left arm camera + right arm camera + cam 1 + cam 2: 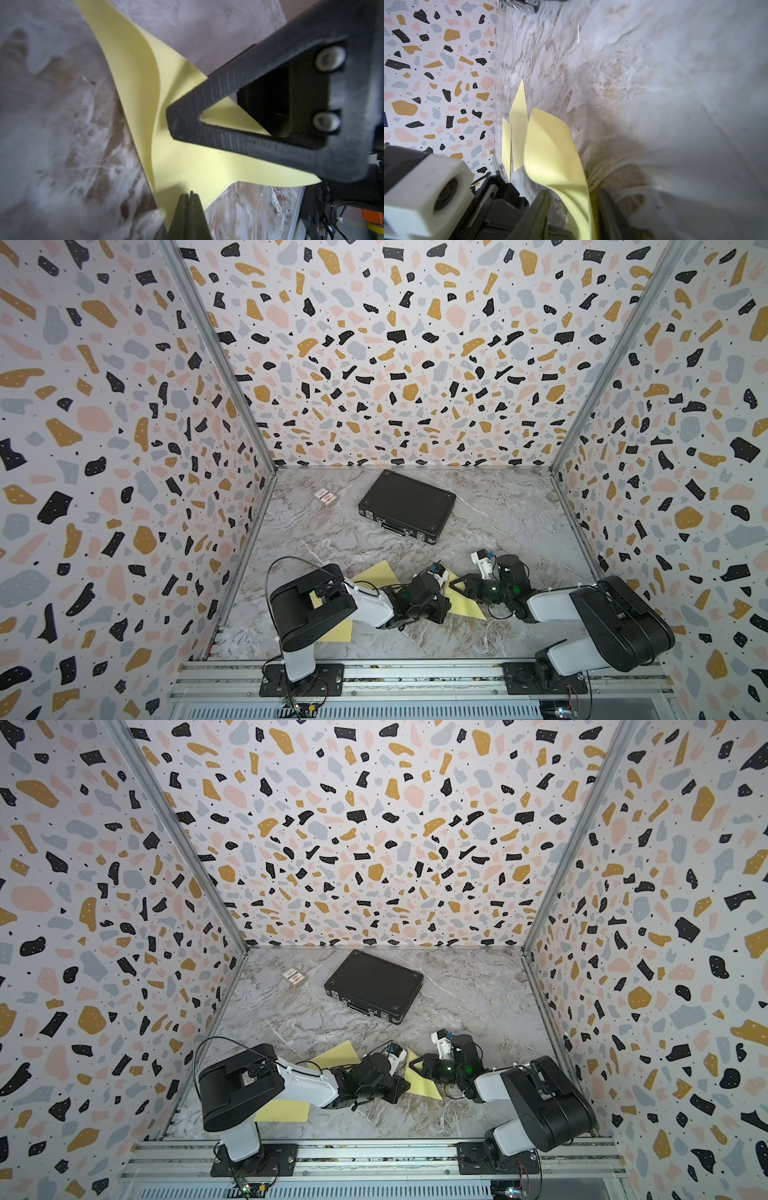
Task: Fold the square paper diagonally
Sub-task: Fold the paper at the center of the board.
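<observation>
In both top views we count three yellow papers at lower centre, partly under left arm. One black case and one small box lie above them on marble table.

Left wrist alone shows left gripper, fingers pressed together at paper's edge.

Right wrist alone shows right gripper, jaws apart, paper curl between them.

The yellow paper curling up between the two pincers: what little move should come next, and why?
Probably the right pincer should close on the yellow paper: the raised flap stands between its jaws, which are apart, while the left pincer is shut on the sheet's edge.
</observation>
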